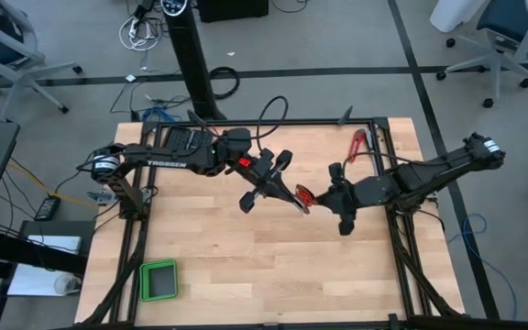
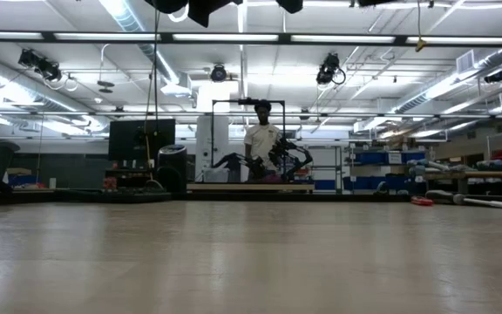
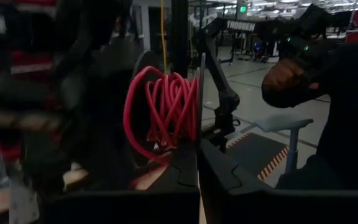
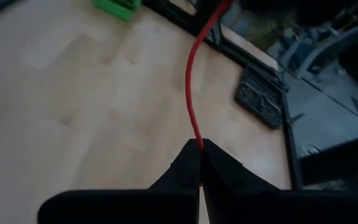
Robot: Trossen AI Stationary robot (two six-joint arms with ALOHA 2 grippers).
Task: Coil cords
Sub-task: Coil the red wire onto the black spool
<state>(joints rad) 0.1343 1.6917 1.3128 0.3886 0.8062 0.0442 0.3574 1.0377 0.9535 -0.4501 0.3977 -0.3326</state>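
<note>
Right gripper clenched on red cord, strand curving slackly from fingertips over counter. Left gripper clenched on rim of cord's spool, red coil bunched at its fingers. In high view, both grippers meet mid-counter, held above surface, coil between them. Green box near counter's front-left corner, red-handled tool at back right.

Thin red cord, coiled in loops, seemingly held above the table.
</note>
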